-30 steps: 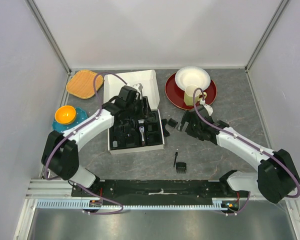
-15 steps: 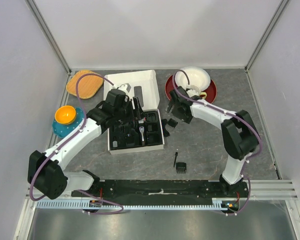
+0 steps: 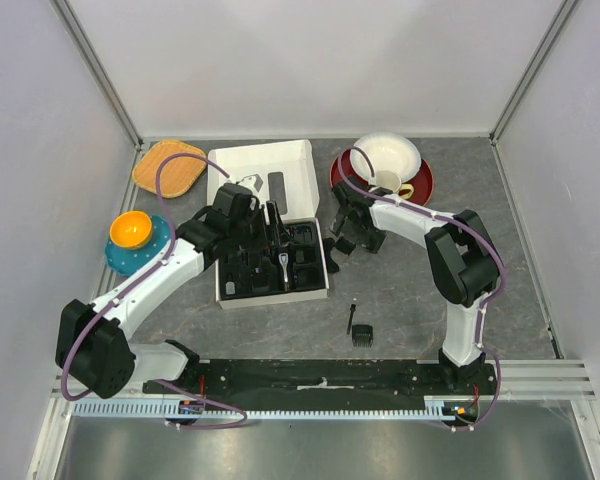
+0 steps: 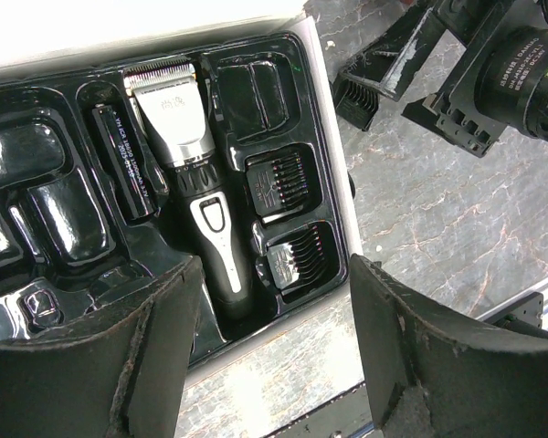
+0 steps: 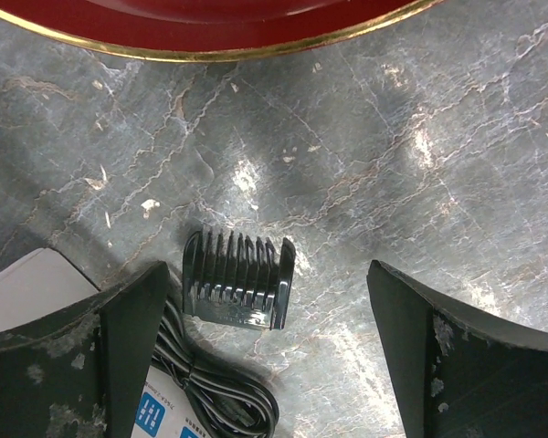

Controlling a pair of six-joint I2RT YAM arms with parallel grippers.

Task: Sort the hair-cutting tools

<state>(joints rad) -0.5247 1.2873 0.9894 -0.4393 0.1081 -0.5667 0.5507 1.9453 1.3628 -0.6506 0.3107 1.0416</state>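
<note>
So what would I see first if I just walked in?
The silver and black clipper lying in the black tray, with the left gripper open above it. Then the little black comb attachment on the table, under the open right gripper, near the red plate.

Your left gripper (image 3: 269,224) hung over the white box (image 3: 280,160), jaws apart and empty; your right gripper (image 3: 341,238) hovered low just beside that box, jaws spread wide.
</note>
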